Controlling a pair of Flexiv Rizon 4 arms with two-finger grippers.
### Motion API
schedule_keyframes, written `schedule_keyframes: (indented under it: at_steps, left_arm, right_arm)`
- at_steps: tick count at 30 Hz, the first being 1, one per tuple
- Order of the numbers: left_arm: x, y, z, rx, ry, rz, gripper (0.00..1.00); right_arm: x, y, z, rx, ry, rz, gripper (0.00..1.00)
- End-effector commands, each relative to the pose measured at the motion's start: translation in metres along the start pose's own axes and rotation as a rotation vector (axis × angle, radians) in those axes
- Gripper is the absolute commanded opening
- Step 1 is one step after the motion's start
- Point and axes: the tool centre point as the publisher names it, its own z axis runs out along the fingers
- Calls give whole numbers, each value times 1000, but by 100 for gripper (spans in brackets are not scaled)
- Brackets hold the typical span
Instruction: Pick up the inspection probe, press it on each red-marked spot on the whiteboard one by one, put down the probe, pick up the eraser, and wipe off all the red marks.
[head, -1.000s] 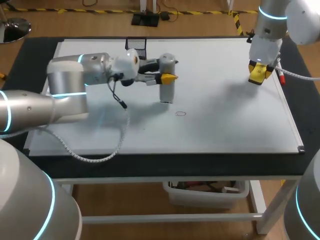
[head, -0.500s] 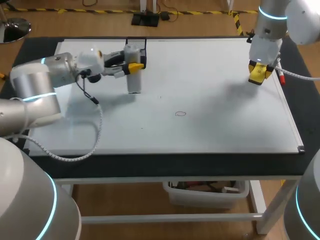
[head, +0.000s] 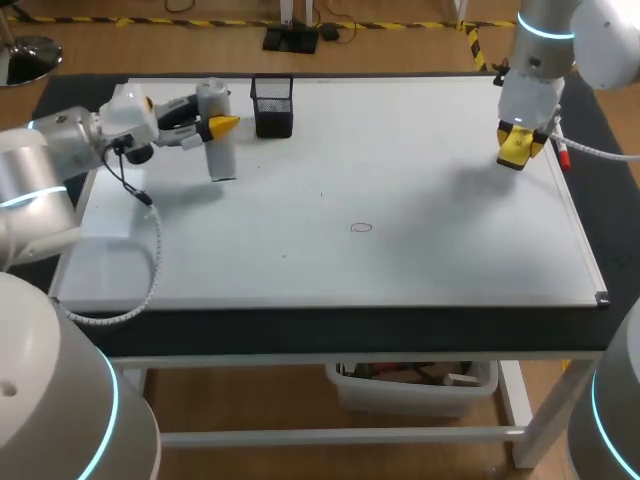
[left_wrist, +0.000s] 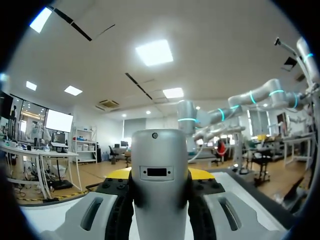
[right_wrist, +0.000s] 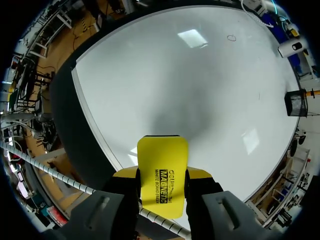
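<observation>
Head view: left fingers clamp the grey probe upright, just beside the mesh holder, probably to put it down. Right fingers pinch the yellow eraser over the whiteboard's far right, ready for wiping. Red mark remains mid-board.

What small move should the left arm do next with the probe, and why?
Probably lower the probe onto the whiteboard and release it. The left tool holds it upright beside the black mesh holder, far from the red circle, and the right tool holds the eraser ready.
</observation>
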Motion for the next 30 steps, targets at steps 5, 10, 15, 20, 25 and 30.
schedule_keyframes:
  at_steps: [5,10,15,20,25,30]
  left_arm:
    - [-3,-7,-28,0,-44,5,0]
    - [-1,-9,-39,12,-54,6,0]
    - [-1,-9,-39,12,-54,6,0]
    - [-1,-9,-39,12,-54,6,0]
    - [-1,-9,-39,12,-54,6,0]
    - [-1,-9,-39,12,-54,6,0]
  right_arm:
    - [0,-1,-1,0,3,-3,0]
    - [0,-1,-1,0,3,-3,0]
    - [-12,18,-5,7,-8,-47,0]
    - [-38,60,-12,14,-30,-144,0]
    - [-63,101,-16,19,-21,-239,0]
    - [-86,139,-17,3,-26,-310,0]
